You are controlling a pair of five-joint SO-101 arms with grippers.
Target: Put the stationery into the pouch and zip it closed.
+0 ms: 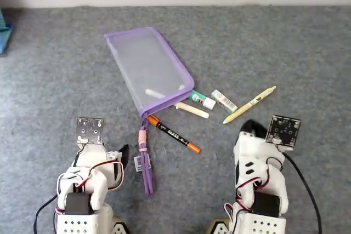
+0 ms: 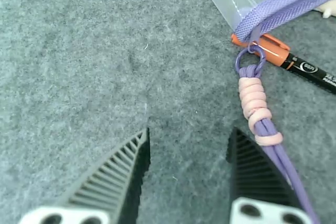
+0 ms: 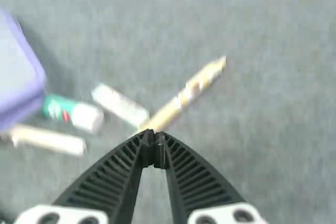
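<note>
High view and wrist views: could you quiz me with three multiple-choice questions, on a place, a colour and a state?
1. Where is the orange marker? A inside the pouch; B on the table by the pouch's corner; C held by an arm.
2. What colour is the pouch's edge? A purple; B red; C green.
3. How are the right arm's fingers? A wide apart; B shut, empty; C shut on the marker.
Answers: B, it lies on the table; A, purple trim rims it; B, the tips meet with nothing between.
</note>
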